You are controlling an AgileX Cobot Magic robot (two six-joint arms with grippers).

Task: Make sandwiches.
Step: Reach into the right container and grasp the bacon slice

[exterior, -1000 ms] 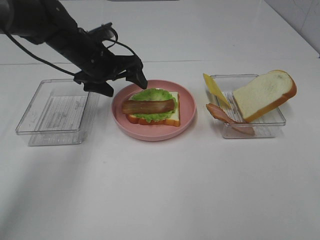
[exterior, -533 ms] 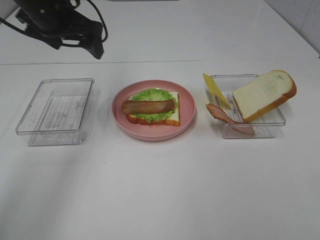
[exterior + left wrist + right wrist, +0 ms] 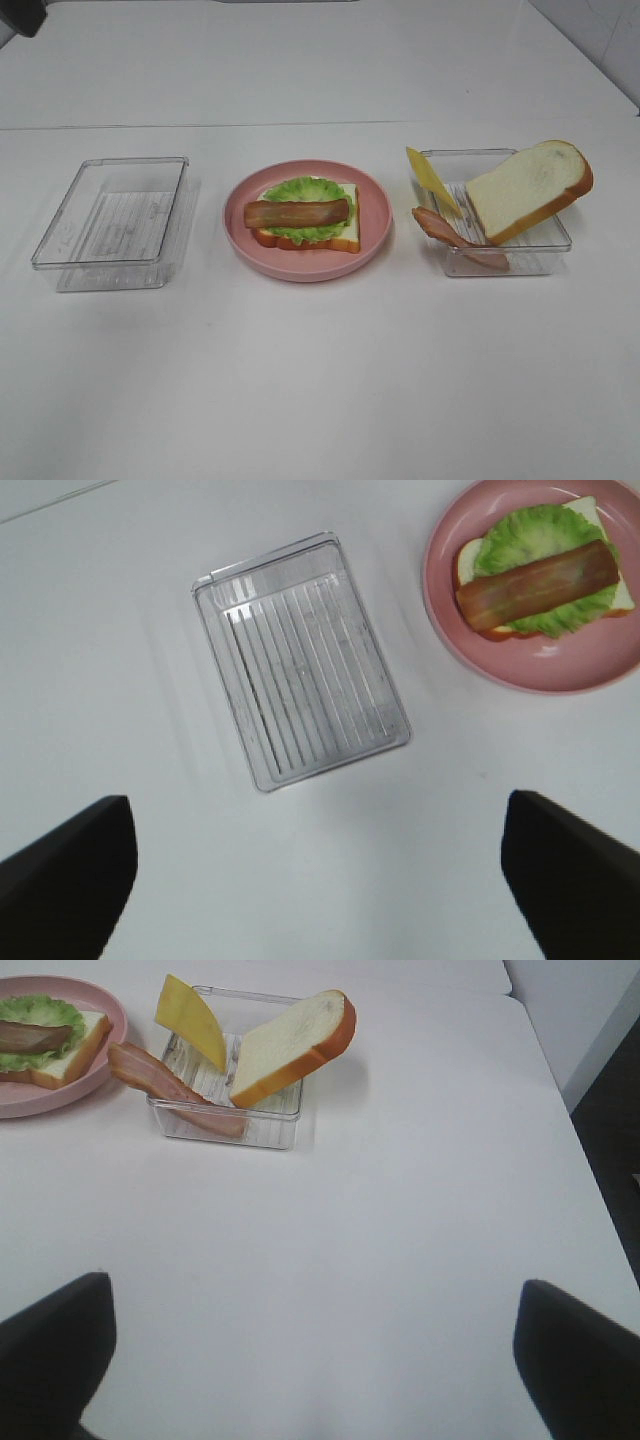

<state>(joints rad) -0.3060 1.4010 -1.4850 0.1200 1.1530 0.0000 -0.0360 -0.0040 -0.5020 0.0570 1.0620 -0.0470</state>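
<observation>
The open-faced sandwich (image 3: 300, 215) lies on the pink plate (image 3: 378, 225): one bread slice, a lettuce leaf and a bacon strip on top. A second bread slice (image 3: 530, 188), a yellow cheese slice (image 3: 432, 180) and another bacon strip (image 3: 455, 238) lean in the right clear tray (image 3: 548, 245). My left gripper (image 3: 320, 880) hangs open high over the table, holding nothing, with the sandwich (image 3: 540, 580) far ahead of it. My right gripper (image 3: 320, 1360) is also open and empty, well back from the bread slice (image 3: 295, 1045) and the cheese (image 3: 195, 1020).
An empty clear tray (image 3: 110, 225) stands left of the plate and shows ribbed in the left wrist view (image 3: 300, 660). A dark bit of the left arm (image 3: 22, 12) sits in the far left corner. The table's right edge (image 3: 560, 1100) runs near the right tray.
The left arm has pulled away from the plate, up and to the far left, almost out of the high view. The food has not moved.
</observation>
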